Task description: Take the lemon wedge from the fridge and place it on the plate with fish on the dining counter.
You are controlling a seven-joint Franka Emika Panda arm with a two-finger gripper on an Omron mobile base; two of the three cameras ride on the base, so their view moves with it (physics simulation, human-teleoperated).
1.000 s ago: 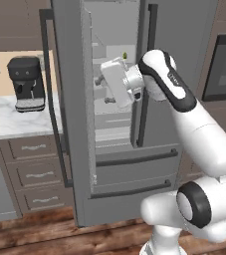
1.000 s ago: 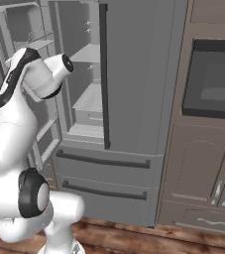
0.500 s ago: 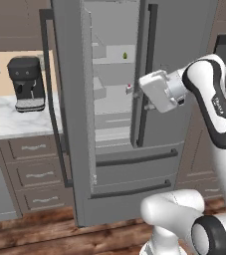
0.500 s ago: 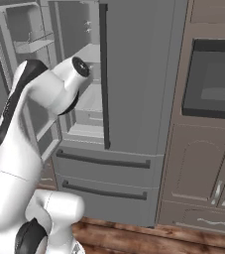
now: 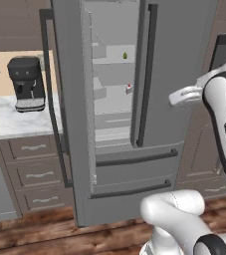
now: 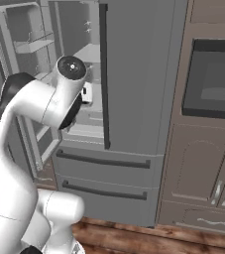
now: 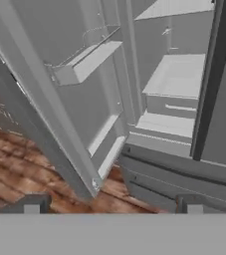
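Arm has swung right, away from the fridge (image 5: 174,74) opening (left door open now), claw (image 7: 112,204) spread wide and empty. Lemon wedge (image 5: 125,55) sits on an upper shelf, reachable next.

glossy white rounded arm (image 5: 176,219) links with dark joint bands; small dark lettering on one band; a round grey cap with tiny screws; small light grey fingers (image 7: 32,204).
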